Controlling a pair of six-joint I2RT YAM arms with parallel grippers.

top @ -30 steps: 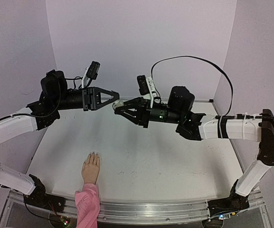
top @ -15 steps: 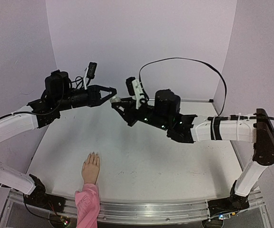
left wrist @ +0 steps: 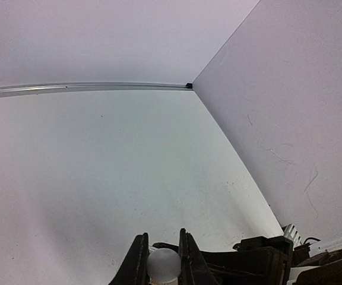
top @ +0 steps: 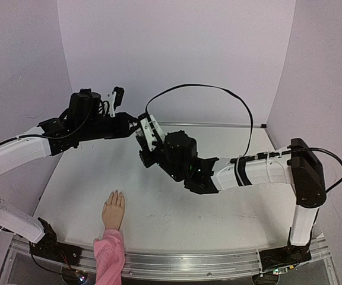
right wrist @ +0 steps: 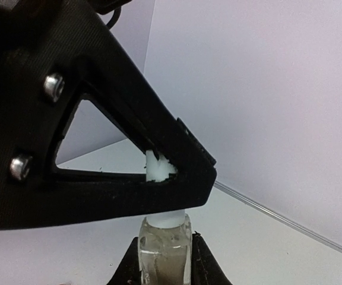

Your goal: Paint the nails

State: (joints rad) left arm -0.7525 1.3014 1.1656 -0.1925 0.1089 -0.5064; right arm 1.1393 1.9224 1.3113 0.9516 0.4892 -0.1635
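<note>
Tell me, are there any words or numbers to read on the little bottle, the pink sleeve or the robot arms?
None can be read.
The bottle and its white cap: no label on the sides in view.
The pink sleeve: faint marks, too small to tell.
The robot arms: no readable print.

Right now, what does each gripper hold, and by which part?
The right gripper holds the small bottle by its clear body; the left gripper is shut on its white cap.

Mannequin hand (top: 113,211) near-left on table (top: 230,208); bottle (right wrist: 164,240) probably between left end effector (left wrist: 162,249), right end effector (right wrist: 164,264), behind hand.
</note>
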